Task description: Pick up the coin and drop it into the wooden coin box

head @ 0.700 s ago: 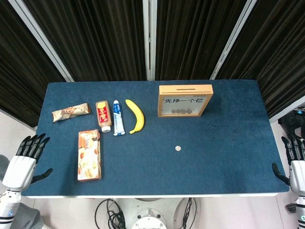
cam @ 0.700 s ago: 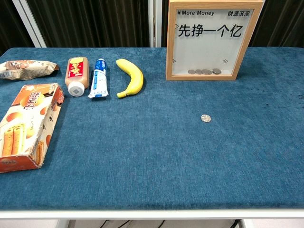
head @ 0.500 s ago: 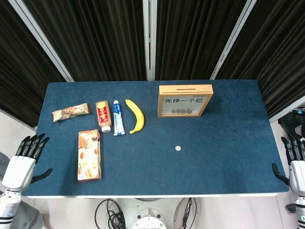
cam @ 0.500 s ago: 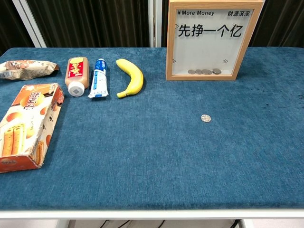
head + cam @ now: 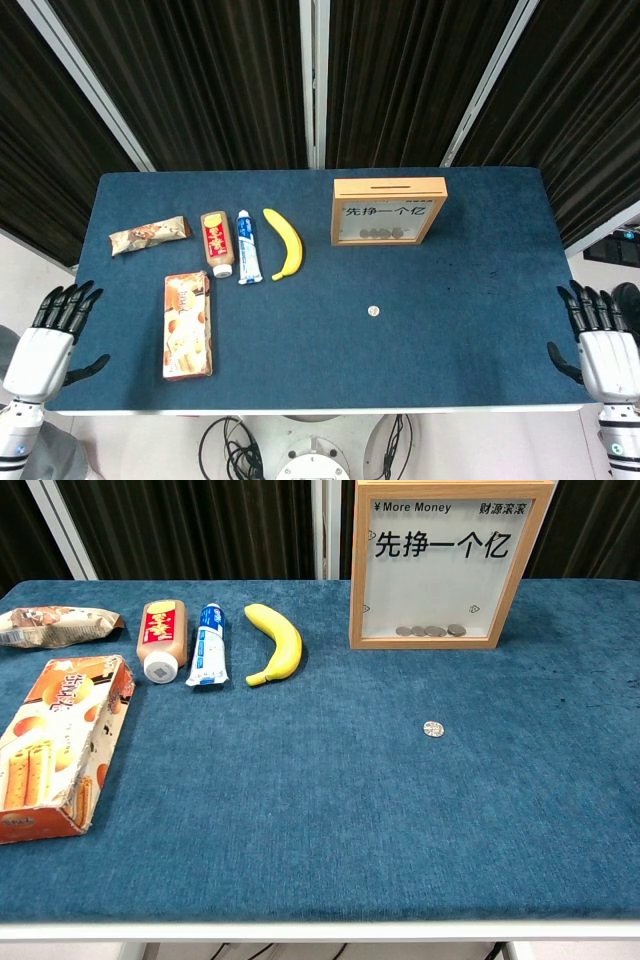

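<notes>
The wooden coin box (image 5: 389, 211) stands at the back of the blue bench (image 5: 480, 330), and the coin (image 5: 374, 311) lies alone in front of it. Both the left hand (image 5: 48, 345) and the right hand (image 5: 598, 347) hold nothing, fingers spread, beside the bench's edges. The right hand has moved in closer to the bench than before.

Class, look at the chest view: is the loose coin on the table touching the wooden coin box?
No, the coin lies alone on the blue cloth, clearly apart from the wooden coin box.

Blue-clothed table (image 5: 480, 330) before dark pleated curtains (image 5: 220, 80) (pale floor below)
</notes>
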Controlling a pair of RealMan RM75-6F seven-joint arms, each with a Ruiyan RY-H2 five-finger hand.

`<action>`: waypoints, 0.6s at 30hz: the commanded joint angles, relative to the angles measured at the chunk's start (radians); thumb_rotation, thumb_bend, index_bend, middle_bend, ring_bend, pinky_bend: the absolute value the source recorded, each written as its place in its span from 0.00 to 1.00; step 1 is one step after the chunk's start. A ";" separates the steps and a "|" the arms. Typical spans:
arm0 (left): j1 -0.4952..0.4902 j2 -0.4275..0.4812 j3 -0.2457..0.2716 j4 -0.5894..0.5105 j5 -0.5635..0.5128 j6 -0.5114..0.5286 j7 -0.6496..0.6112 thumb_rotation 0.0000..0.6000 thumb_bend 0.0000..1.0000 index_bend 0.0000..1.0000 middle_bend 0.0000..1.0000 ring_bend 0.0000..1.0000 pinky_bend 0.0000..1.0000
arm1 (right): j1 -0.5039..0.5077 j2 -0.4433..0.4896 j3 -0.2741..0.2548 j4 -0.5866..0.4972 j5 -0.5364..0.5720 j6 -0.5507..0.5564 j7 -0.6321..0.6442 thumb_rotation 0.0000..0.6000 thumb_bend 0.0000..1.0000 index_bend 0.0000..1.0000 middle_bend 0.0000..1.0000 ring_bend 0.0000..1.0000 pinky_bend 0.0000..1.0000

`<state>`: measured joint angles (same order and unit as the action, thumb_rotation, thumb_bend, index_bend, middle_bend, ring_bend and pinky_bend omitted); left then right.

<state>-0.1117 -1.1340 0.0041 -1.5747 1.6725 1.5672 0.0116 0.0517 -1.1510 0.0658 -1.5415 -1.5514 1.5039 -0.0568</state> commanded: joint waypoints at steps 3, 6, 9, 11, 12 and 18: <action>0.003 -0.004 0.000 0.001 0.007 0.010 0.004 1.00 0.15 0.02 0.00 0.00 0.00 | 0.117 0.009 0.006 -0.071 -0.050 -0.140 -0.157 1.00 0.27 0.00 0.00 0.00 0.00; 0.007 -0.005 0.003 0.001 0.008 0.013 0.004 1.00 0.15 0.01 0.00 0.00 0.00 | 0.176 -0.024 0.014 -0.091 -0.049 -0.221 -0.205 1.00 0.27 0.00 0.00 0.00 0.00; 0.013 -0.008 0.005 0.006 0.010 0.024 -0.003 1.00 0.15 0.01 0.00 0.00 0.00 | 0.236 -0.072 0.014 -0.083 -0.037 -0.312 -0.233 1.00 0.27 0.00 0.00 0.00 0.00; 0.015 -0.010 0.005 0.010 0.009 0.026 -0.008 1.00 0.15 0.02 0.00 0.00 0.00 | 0.263 -0.099 0.018 -0.077 -0.028 -0.346 -0.240 1.00 0.27 0.00 0.00 0.00 0.00; 0.016 -0.010 0.006 0.011 0.010 0.027 -0.010 1.00 0.15 0.02 0.00 0.00 0.00 | 0.276 -0.110 0.021 -0.076 -0.022 -0.363 -0.244 1.00 0.27 0.02 0.00 0.00 0.00; 0.020 -0.008 0.010 0.014 0.015 0.032 -0.014 1.00 0.15 0.02 0.00 0.00 0.00 | 0.347 -0.175 0.038 -0.050 0.010 -0.437 -0.308 1.00 0.27 0.10 0.00 0.00 0.00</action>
<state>-0.0915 -1.1421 0.0143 -1.5610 1.6878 1.5990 -0.0028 0.3883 -1.3134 0.0982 -1.6000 -1.5503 1.0796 -0.3512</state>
